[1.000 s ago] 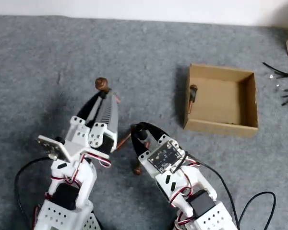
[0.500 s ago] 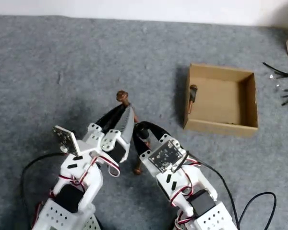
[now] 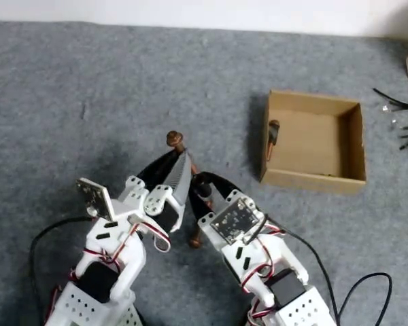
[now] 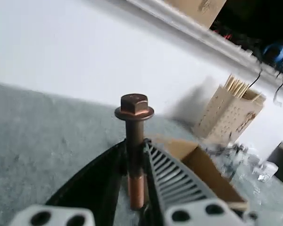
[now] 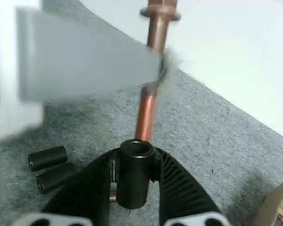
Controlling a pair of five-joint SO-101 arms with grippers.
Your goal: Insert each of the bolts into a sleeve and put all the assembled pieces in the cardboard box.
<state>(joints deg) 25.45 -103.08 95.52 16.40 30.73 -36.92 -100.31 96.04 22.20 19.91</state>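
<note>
– Bolt (image 4: 134, 127) sits clamped by its shank in the left claw (image 3: 179, 163), head beyond the tips. Is it heavy?
– I think stiff, smooth metal. The right claw (image 3: 202, 187) grips the sleeve (image 5: 136, 172) mid-body, the bolt's tip near its mouth.

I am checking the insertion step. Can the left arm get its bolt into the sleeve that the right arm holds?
Probably yes: the tip of the bolt looks lined up with, and close to, the open mouth of the sleeve, with nothing between them.

Bolt (image 4: 133, 141) in left end effector (image 3: 180, 161) beside sleeve (image 5: 136, 172) in right end effector (image 3: 199, 188), cardboard box (image 3: 313, 179) rightward.
</note>
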